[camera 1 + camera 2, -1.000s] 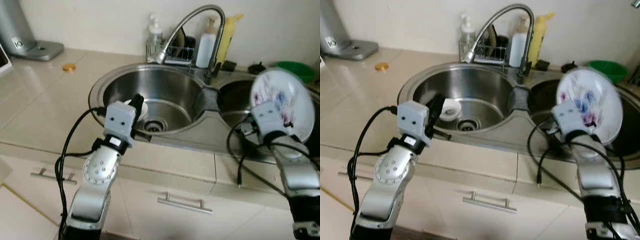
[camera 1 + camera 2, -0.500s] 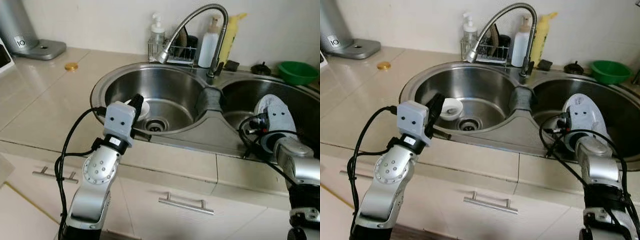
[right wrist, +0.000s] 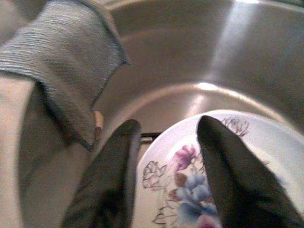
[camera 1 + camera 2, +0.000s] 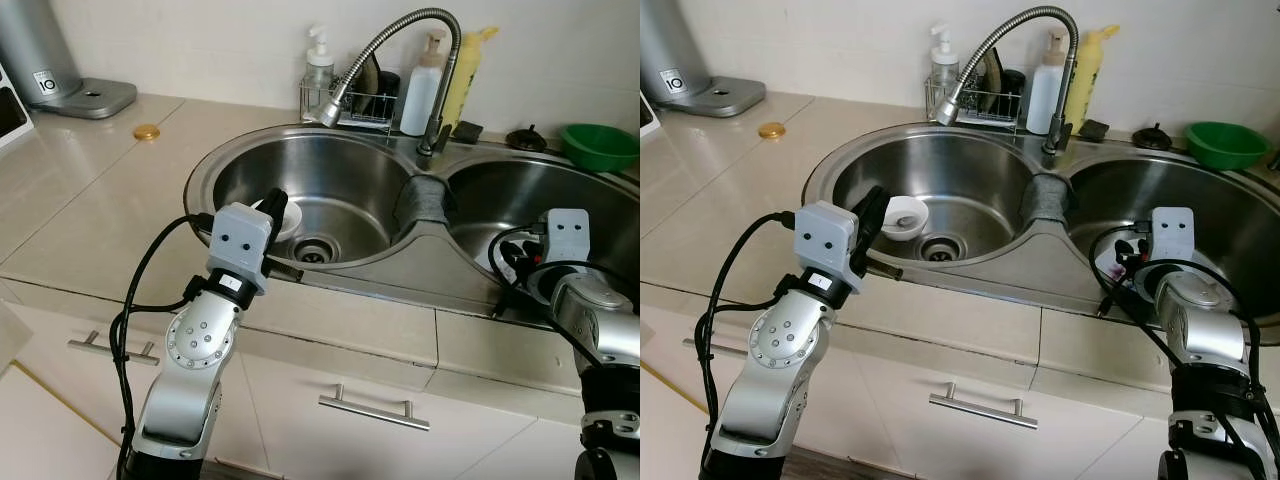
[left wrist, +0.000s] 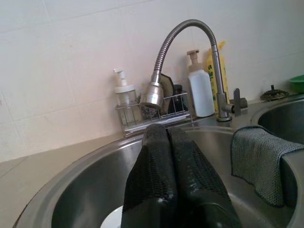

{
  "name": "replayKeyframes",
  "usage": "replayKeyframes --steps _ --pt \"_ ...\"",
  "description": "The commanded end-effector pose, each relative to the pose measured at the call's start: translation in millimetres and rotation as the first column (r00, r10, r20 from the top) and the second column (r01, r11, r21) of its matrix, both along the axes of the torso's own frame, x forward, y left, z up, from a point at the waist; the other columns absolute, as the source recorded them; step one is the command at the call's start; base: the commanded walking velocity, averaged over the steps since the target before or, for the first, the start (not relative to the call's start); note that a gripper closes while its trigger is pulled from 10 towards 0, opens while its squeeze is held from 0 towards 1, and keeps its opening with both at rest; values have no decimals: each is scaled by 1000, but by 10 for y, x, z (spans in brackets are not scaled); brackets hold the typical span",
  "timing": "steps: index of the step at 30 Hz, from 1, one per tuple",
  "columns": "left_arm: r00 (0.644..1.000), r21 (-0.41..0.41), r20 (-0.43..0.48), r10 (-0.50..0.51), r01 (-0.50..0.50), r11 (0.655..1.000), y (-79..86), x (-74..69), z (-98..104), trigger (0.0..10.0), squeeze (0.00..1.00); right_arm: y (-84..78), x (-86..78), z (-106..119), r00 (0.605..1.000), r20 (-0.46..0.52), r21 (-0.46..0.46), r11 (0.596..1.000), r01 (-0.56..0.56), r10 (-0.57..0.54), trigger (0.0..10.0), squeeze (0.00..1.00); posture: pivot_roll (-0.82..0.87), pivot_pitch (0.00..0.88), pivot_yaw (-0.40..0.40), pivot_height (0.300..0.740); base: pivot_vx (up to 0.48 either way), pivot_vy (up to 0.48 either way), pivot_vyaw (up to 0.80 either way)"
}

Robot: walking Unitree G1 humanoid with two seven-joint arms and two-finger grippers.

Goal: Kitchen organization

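Note:
A white plate with a flower print (image 3: 176, 192) lies low in the right sink basin (image 4: 600, 205); a sliver of the plate (image 4: 1116, 268) peeks out beside the wrist. My right gripper (image 3: 166, 126) reaches down into that basin, open, with both fingers spread just over the plate's rim. My left gripper (image 4: 277, 202) is shut and empty, hovering at the near rim of the left basin (image 4: 340, 165). Just beyond its tips a small white bowl (image 4: 905, 216) sits on the basin floor by the drain (image 4: 312, 254).
A grey cloth (image 4: 425, 198) drapes over the divider between the basins. The gooseneck faucet (image 4: 400, 40) arches above, with a wire rack of bottles (image 4: 360, 100) behind. A green bowl (image 4: 598, 145) stands at the back right. A gold disc (image 4: 146, 131) and an appliance base (image 4: 85, 97) sit on the left counter.
The right arm swung the plate down from upright above the counter edge into the right basin, and its fingers now stand apart over it. The left arm has stayed still.

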State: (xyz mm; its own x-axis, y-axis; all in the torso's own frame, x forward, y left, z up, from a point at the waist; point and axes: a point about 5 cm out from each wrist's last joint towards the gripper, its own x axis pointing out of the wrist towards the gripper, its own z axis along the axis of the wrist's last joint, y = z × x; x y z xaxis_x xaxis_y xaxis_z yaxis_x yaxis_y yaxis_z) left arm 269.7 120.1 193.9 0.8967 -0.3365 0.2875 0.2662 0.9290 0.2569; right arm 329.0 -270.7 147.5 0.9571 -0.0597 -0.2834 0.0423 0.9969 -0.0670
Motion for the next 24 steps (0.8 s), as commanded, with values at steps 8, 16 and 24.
replayKeyframes --steps 8,16,24 --pt "1000 13 -10 1 0 1000 -4 -1 -10 10000 0 174 -72 319 986 153 -179 983 -41 69 10000 1000 100 0 -47 740 0 0 0" --pt "1000 -16 -23 1 -2 1000 -2 1 -10 10000 0 393 -325 662 900 430 -380 919 108 72 10000 1000 98 0 -51 740 0 0 0" --pt "999 -14 -39 -8 8 1000 -13 1 -22 10000 0 678 -652 451 885 466 -349 923 160 22 10000 0 93 0 -48 740 0 231 0"
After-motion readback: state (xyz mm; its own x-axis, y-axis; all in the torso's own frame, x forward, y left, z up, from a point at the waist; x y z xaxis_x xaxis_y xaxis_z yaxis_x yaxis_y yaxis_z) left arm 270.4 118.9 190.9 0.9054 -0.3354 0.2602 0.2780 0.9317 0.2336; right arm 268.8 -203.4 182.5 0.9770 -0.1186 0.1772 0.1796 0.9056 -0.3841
